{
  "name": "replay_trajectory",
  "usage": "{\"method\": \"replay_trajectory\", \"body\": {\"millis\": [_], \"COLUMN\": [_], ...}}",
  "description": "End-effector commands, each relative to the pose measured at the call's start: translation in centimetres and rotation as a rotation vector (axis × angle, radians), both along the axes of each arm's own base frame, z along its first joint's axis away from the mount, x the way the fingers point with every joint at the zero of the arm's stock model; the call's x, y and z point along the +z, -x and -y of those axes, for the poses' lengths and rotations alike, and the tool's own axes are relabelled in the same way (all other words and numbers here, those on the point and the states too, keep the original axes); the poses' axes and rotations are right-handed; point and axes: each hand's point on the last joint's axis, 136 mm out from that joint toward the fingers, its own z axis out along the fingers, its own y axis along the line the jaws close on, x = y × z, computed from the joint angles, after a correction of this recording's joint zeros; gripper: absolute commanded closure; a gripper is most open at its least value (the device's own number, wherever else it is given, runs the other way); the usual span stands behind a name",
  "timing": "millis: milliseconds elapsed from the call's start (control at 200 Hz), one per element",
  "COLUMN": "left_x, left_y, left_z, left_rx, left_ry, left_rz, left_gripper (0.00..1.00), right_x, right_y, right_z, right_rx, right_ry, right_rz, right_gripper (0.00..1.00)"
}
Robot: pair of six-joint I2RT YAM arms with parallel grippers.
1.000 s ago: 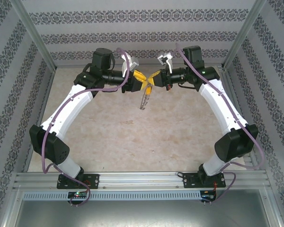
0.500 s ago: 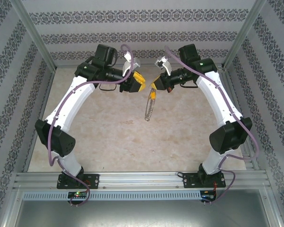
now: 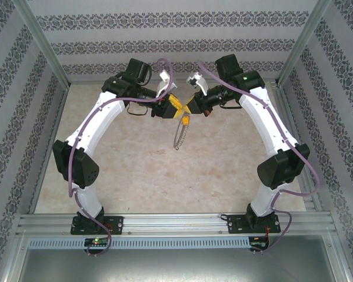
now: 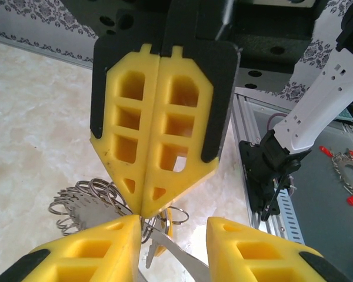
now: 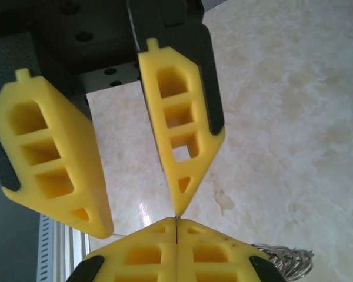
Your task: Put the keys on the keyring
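Over the far middle of the table my two grippers meet tip to tip. My right gripper (image 3: 192,107) (image 5: 175,221) is shut on the keyring (image 3: 178,134), a thin silvery ring that hangs below it with a fringe of small metal rings (image 4: 85,197). My left gripper (image 3: 174,106) (image 4: 174,226) stands open, one finger touching the right gripper's closed tips (image 4: 144,210). The key with the yellow-orange head (image 3: 187,120) (image 4: 166,234) hangs just under those tips beside the ring wire; whether it is threaded on the ring I cannot tell.
The marble-patterned table (image 3: 141,170) is boxed in by patterned walls (image 3: 176,47) and aluminium posts. An aluminium rail (image 3: 176,226) carrying both arm bases runs along the near edge. On the dark surface beyond the rail lies another ring of metal bits (image 4: 348,173).
The left gripper drew back from the right one, leaving the ring hanging from the right gripper, then came back to meet its tips. The ring has swung a little to the left.
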Motion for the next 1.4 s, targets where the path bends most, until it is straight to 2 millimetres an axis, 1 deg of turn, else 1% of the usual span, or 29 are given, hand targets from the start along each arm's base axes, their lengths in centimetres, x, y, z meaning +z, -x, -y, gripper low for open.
{"method": "replay_trajectory", "body": {"millis": [0,195,385,630,799,934,1179,1399], "left_x": [0.8,0.8,0.6,1.3,2.2,2.5,4.0,4.1], "left_y": [0.1,0.0,-0.2,-0.4,0.3,0.4,0.7,0.7], "left_z": [-0.1,0.0,-0.1,-0.7,-0.8,-1.0,-1.3,-1.2], "left_rx": [-0.029,-0.032,-0.027,-0.015,-0.054,-0.051,-0.049,-0.055], "left_ry": [0.036,0.043,0.039,0.055,0.115,0.121,0.143,0.151], "left_rz": [0.003,0.002,-0.003,0.013,0.0,0.007,0.043,0.041], "left_gripper": [0.66,0.66,0.66,0.66,0.66,0.66,0.66,0.66], "right_x": [2.4,3.0,3.5,4.4,5.5,5.4,4.3,4.4], "right_y": [0.7,0.7,1.2,1.5,1.4,1.4,1.1,1.0], "right_z": [-0.8,-0.9,-0.9,-0.7,-0.5,-0.5,-0.6,-0.8], "right_rx": [0.043,0.048,0.054,0.06,0.066,0.066,0.067,0.074], "right_ry": [-0.06,-0.087,-0.1,-0.138,-0.211,-0.209,-0.203,-0.21], "right_rz": [0.061,0.073,0.084,0.097,0.096,0.088,0.057,0.054], "right_gripper": [1.0,1.0,1.0,1.0,1.0,1.0,1.0,1.0]}}
